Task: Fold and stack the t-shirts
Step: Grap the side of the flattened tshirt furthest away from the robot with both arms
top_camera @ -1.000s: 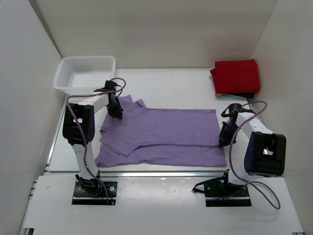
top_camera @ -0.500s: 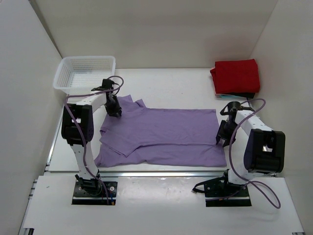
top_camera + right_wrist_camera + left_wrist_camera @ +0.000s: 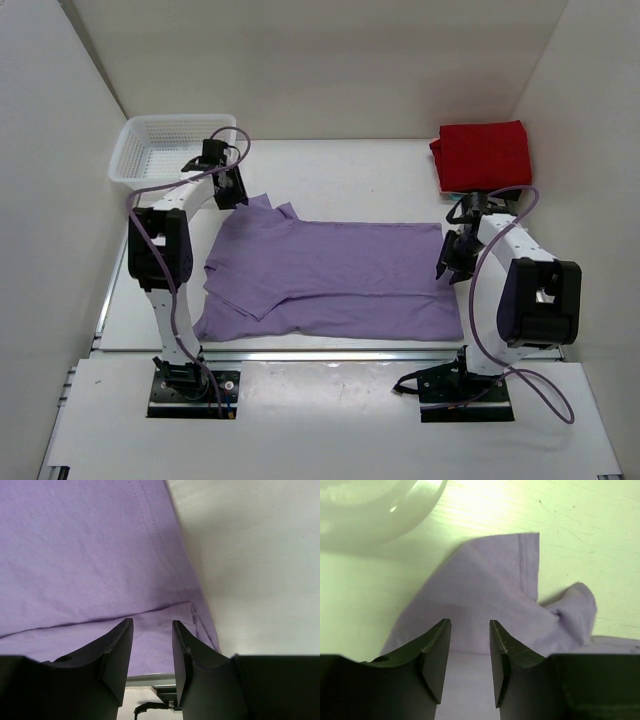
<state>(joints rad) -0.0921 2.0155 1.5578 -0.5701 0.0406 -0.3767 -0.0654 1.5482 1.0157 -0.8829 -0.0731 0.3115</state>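
Note:
The lavender-purple t-shirt (image 3: pixel 330 275) lies spread on the table, partly folded, its left sleeve doubled over. The folded red t-shirt (image 3: pixel 483 153) sits at the back right. My left gripper (image 3: pixel 231 189) hovers open and empty above the shirt's back-left corner; the left wrist view shows the purple sleeve and collar (image 3: pixel 520 595) beyond its tips (image 3: pixel 470 630). My right gripper (image 3: pixel 452 256) hovers open and empty over the shirt's right edge; the right wrist view shows the hem and a fold line (image 3: pixel 150 570) beyond its tips (image 3: pixel 152 630).
A white mesh basket (image 3: pixel 172 148) stands at the back left, close behind my left gripper. A dark flat item (image 3: pixel 495 193) lies under the red shirt. White walls enclose the table on three sides. The table's front rail (image 3: pixel 330 353) runs just below the shirt.
My left gripper has moved back toward the basket, off the shirt's corner. My right gripper has moved back along the shirt's right edge. The shirt lies as before.

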